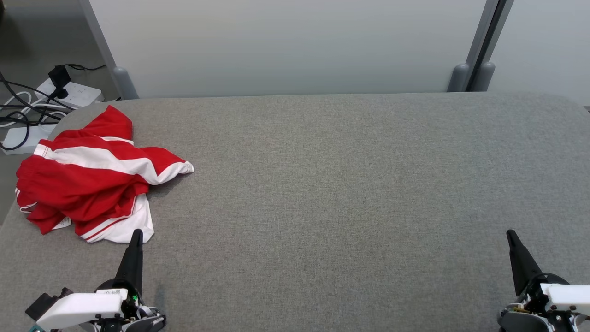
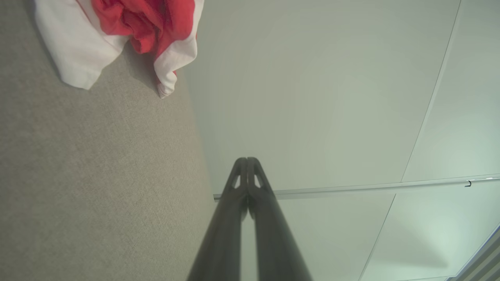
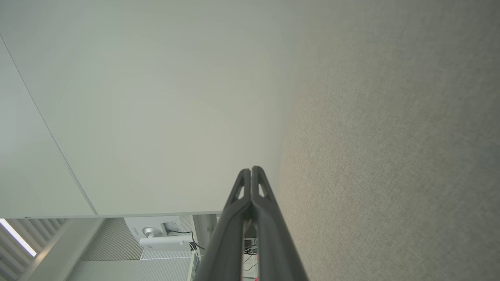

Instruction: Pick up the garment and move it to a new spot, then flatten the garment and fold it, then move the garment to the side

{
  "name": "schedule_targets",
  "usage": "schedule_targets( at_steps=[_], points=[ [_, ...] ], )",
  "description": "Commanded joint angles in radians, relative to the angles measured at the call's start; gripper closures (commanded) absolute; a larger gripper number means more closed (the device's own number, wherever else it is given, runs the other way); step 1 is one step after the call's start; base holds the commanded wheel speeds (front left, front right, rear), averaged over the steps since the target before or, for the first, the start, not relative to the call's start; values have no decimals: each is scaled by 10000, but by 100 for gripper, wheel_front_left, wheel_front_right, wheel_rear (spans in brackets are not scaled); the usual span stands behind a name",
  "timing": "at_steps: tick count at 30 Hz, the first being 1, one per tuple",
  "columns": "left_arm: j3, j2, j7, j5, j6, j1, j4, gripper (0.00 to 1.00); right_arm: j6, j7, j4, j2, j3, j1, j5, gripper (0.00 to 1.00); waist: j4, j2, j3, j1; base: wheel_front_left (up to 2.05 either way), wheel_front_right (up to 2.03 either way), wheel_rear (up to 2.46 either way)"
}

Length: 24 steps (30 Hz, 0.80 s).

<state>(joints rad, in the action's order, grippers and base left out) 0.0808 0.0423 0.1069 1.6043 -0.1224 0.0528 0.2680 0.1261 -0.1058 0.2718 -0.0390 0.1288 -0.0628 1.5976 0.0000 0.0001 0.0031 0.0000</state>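
The garment [image 1: 92, 177], red with white stripes and a white panel, lies crumpled in a heap at the left end of the grey fabric table [image 1: 332, 193]. In the left wrist view the garment [image 2: 129, 35] sits at the top left. My left gripper [image 1: 136, 234] is shut and empty, its tips just below the garment's white hem, apart from it as far as I can tell. The left gripper [image 2: 247, 160] shows both fingers pressed together. My right gripper [image 1: 510, 234] rests shut and empty at the lower right, far from the garment. The right gripper [image 3: 251, 170] is also closed tip to tip.
A pale wall panel [image 1: 286, 46] rises behind the table's far edge, with grey posts [image 1: 470, 76] at its right. Off the table's left end, white power strips and black cables [image 1: 41, 99] lie on the floor.
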Motion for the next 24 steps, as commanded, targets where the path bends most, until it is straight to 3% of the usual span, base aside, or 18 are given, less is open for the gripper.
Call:
schedule_targets(
  at_steps=[1,21,22,24],
  points=[
    [325,79,60,47,-83,551,-231,100,46,-71,-271,-112,-154,-451,114,100,0,-1,0,0,0,0,0],
    [325,79,60,47,-83,551,-231,100,46,-71,-271,-112,-154,-451,114,100,0,-1,0,0,0,0,0],
    [-8,0,-6,1,4,-22,34,0,0,3,35,6,-10,15,-6,0,0,-1,0,0,0,0,0],
    [-26,-38,-10,1,8,-170,248,0,0,6,214,67,-63,163,-9,0,0,-1,1,0,0,0,0]
  ],
)
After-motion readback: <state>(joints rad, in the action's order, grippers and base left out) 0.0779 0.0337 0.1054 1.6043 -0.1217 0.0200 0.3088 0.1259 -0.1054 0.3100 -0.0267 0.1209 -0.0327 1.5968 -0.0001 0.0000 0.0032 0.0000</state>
